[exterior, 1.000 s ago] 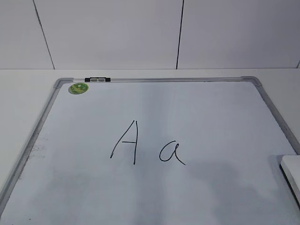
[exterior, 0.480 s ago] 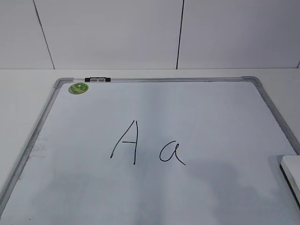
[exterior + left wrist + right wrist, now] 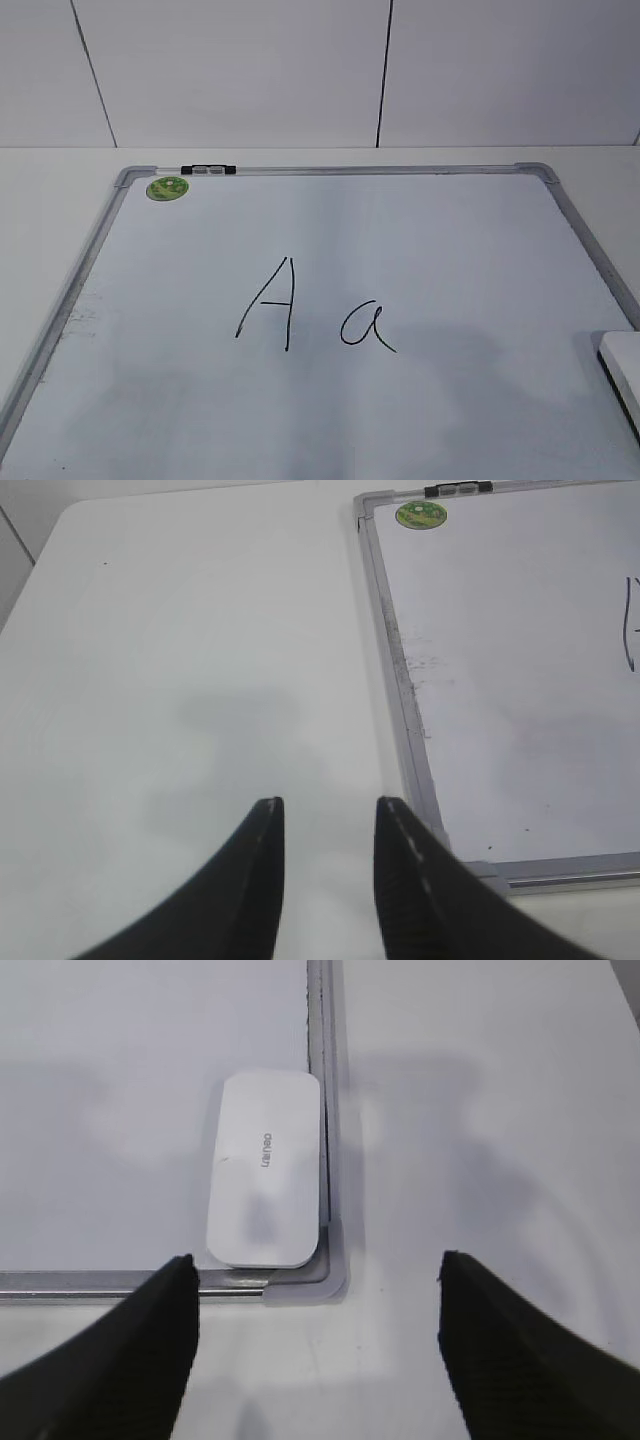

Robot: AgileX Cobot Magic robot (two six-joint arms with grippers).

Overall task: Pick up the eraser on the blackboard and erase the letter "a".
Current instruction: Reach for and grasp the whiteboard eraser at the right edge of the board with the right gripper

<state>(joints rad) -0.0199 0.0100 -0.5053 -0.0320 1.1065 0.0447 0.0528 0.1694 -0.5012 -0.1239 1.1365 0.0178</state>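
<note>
- Left gripper [image 3: 328, 815] hung over bare white worktop [image 3: 180, 680], just off the left edge of the blackboard [image 3: 520, 680]; its two dark fingers [image 3: 262, 850] stood a narrow gap apart with nothing between them.
- The right-hand finger tip overlapped the board's near left corner in the left wrist view; contact could not be judged.
- Grey smudges marked the board surface along the inside of its left frame [image 3: 400, 670].
- Round green sticker [image 3: 167, 187] sat in the board's far left corner, and a small black-and-white clip [image 3: 208, 169] lay on the top frame rail just right of it.
- Capital "A" [image 3: 270, 303] was written near the board's middle in thin black marker.
- The letter "a" [image 3: 365, 327] stood just right of the "A", apart from it, whole and unsmeared.
- Soft grey shadows lay across the lower part of the board in the exterior view.
- Eraser [image 3: 265, 1181] lay flat in the board's near right corner, white side up, long side against the right frame rail, short end close to the bottom rail; small grey lettering showed on top.
- In the exterior view only a cut-off piece of the eraser showed at the right border, well apart from the "a".
- Right gripper [image 3: 320, 1305] hovered wide open, nothing held; left finger [image 3: 150, 1340] was seen over the bottom rail, right finger [image 3: 500, 1340] over the worktop beyond the board, and the eraser lay ahead of the gap, nearer the left finger.
</note>
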